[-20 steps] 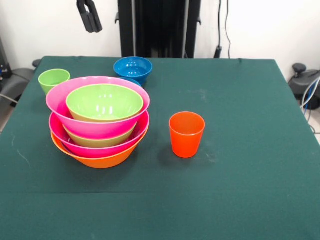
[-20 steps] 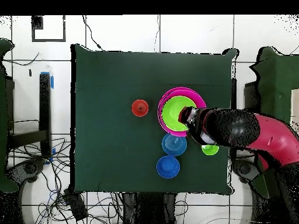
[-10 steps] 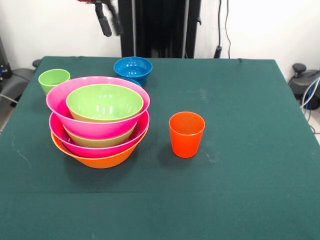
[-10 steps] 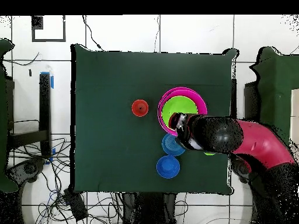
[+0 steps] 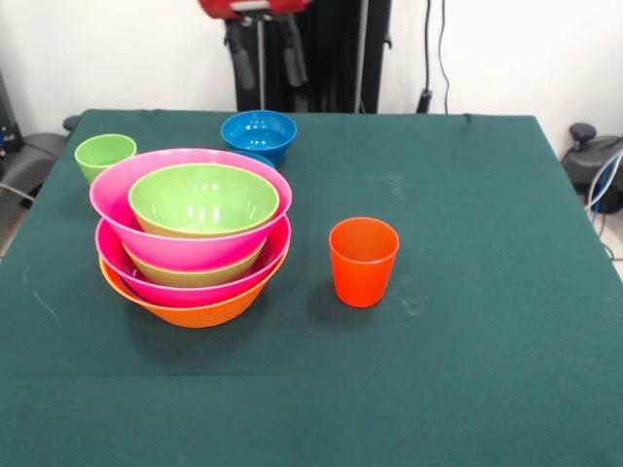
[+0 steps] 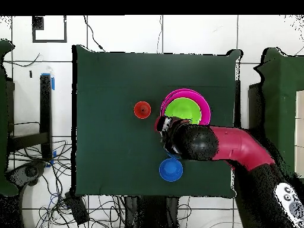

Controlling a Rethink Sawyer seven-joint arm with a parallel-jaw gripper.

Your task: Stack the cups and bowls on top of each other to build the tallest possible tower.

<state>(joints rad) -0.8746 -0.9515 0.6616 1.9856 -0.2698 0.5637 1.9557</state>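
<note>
- Bench (image 5: 467, 321): covered in dark green cloth; all the items stand on it.
- My arm (image 6: 237, 148): red and black. In the overhead view it reaches across the bench edge and covers part of the area beside the tower.
- Tower (image 5: 193, 238): five bowls nested, on the left half of the bench in the front view. From the bottom: orange bowl (image 5: 190, 311), pink bowl (image 5: 200, 287), green bowl (image 5: 195, 270), second pink bowl (image 5: 185, 245), second green bowl (image 5: 203, 197) uppermost. The stack leans a little; upper rims sit tilted. From overhead only the top pink rim (image 6: 203, 104) and top green bowl (image 6: 183, 110) show.
- Blue bowl (image 5: 258, 133): behind the tower in the front view, near the bench's far edge, upright, apart from the tower. A paler blue rim (image 5: 255, 156) shows just below it; I cannot tell whether that is a separate bowl. Overhead, one dark blue bowl (image 6: 171, 170) lies clear of my arm.
- Orange-red cup (image 5: 363, 261): upright, open end up, to the right of the tower in the front view, apart from it.
- Light green cup (image 5: 105, 154): upright, at the left rear of the bench in the front view, near the tower, not touching.
- My jaws (image 5: 265, 60): high above the blue bowl, two dark fingers (image 5: 239, 58) hanging well spread, nothing between them.
</note>
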